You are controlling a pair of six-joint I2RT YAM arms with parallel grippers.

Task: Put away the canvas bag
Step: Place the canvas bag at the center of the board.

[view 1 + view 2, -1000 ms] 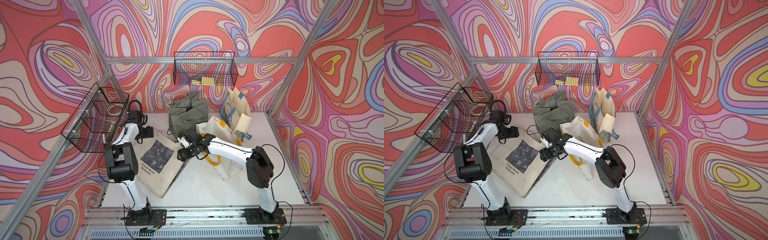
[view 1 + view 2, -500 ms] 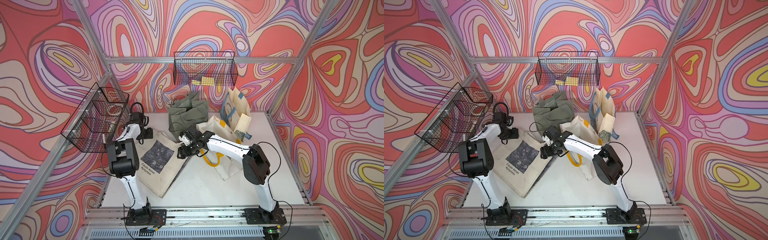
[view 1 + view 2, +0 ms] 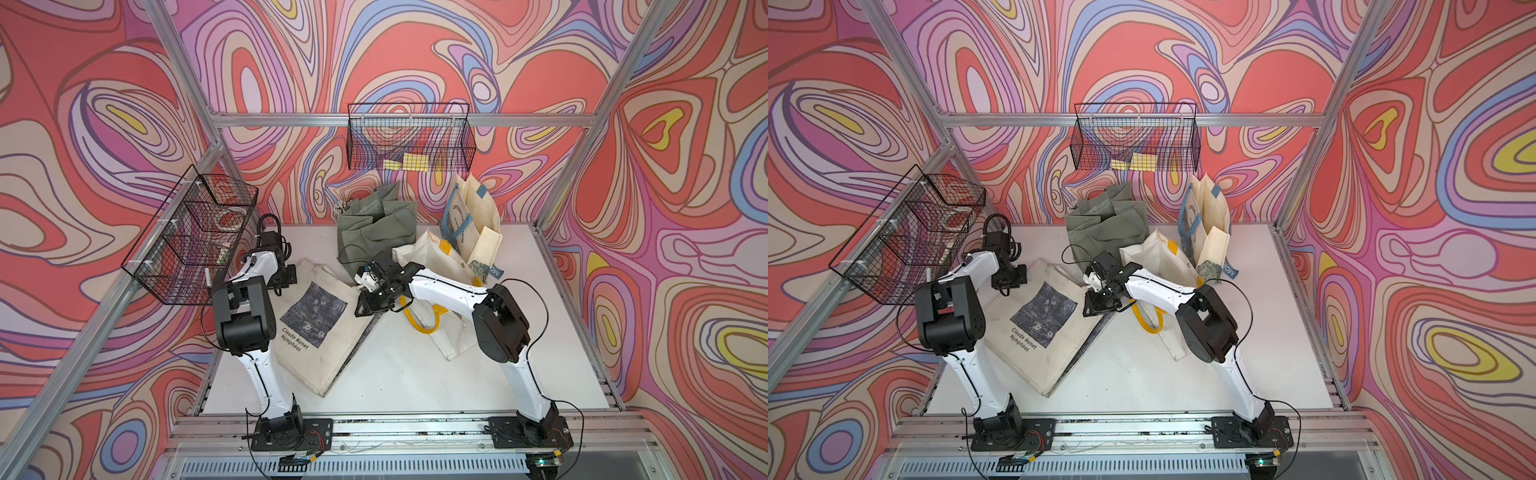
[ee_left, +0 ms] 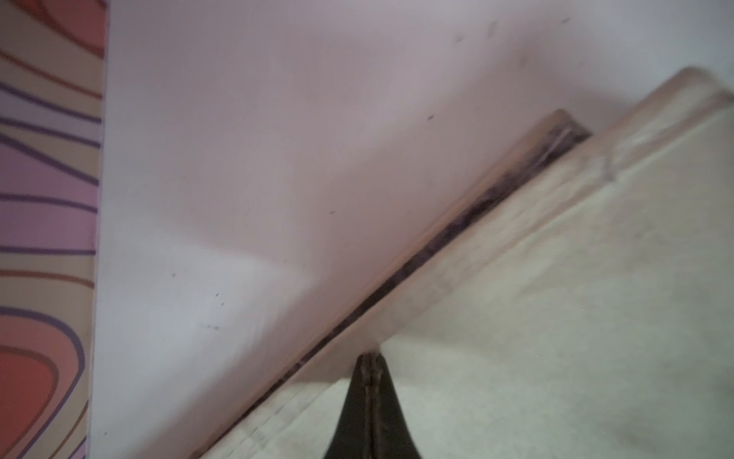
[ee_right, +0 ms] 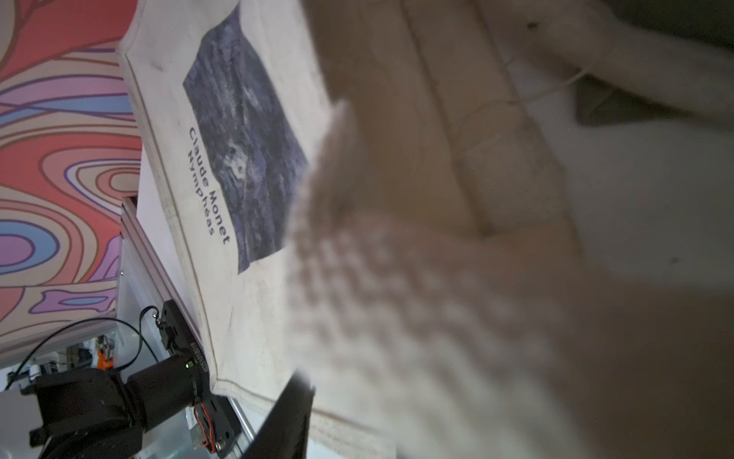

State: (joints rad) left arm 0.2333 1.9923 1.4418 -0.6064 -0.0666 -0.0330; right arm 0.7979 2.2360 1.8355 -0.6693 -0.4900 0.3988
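Observation:
The canvas bag (image 3: 316,332) (image 3: 1038,332), cream with a dark Claude Monet print, lies flat on the left half of the table. My left gripper (image 3: 286,276) (image 3: 1013,280) sits at the bag's far left corner. In the left wrist view it (image 4: 369,355) is shut, its fingertips over the flat cloth near the bag's (image 4: 556,318) edge. My right gripper (image 3: 368,301) (image 3: 1096,305) is at the bag's far right corner. In the right wrist view blurred cloth of the bag (image 5: 254,119) bunches against one dark finger (image 5: 290,413) and hides the other.
A green bag (image 3: 374,228), a cream bag with yellow handles (image 3: 436,266) and upright cream bags (image 3: 469,224) crowd the back of the white table (image 3: 415,382). Wire baskets hang on the back wall (image 3: 409,141) and the left rail (image 3: 191,237).
Both grippers have closed down at the bag's two far corners. The left gripper has moved lower and slightly toward the front; the bag's body has not moved.

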